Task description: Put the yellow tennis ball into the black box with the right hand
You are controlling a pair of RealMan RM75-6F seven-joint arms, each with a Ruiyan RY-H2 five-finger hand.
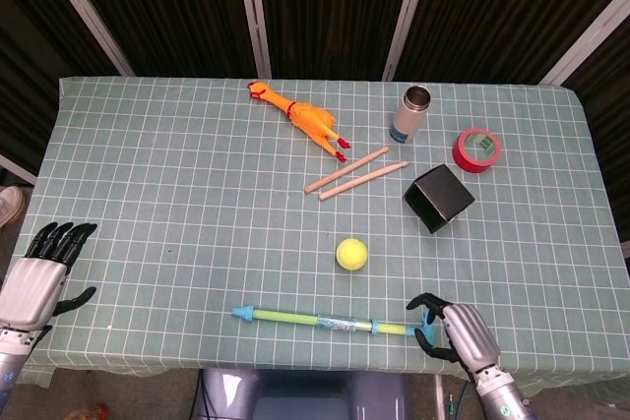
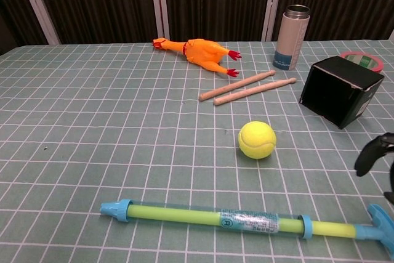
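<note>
Yellow tennis ball [image 1: 351, 254] resting on the checked green surface [image 1: 177, 194], untouched, out in the open. Landmark for everything else: this ball. Black box [image 1: 439, 199] up and to the right of it, well apart, sitting flat with its open side facing the ball in the chest view. Two wooden drumsticks [image 1: 356, 173] beyond the ball, lying side by side. Rubber chicken [image 1: 298, 117] farther back and to the left; metal flask [image 1: 412, 113] standing upright behind the box; red tape roll [image 1: 476, 150] right of the flask. Green-and-blue pump toy [image 1: 335, 322] lying nearer than the ball, along the front edge. Right hand [image 1: 455, 330] low at the pump's right handle end, fingers curled inward around nothing, apart from the ball. Left hand [image 1: 39, 268] far left of the ball at the surface's edge, fingers spread, holding nothing.
</note>
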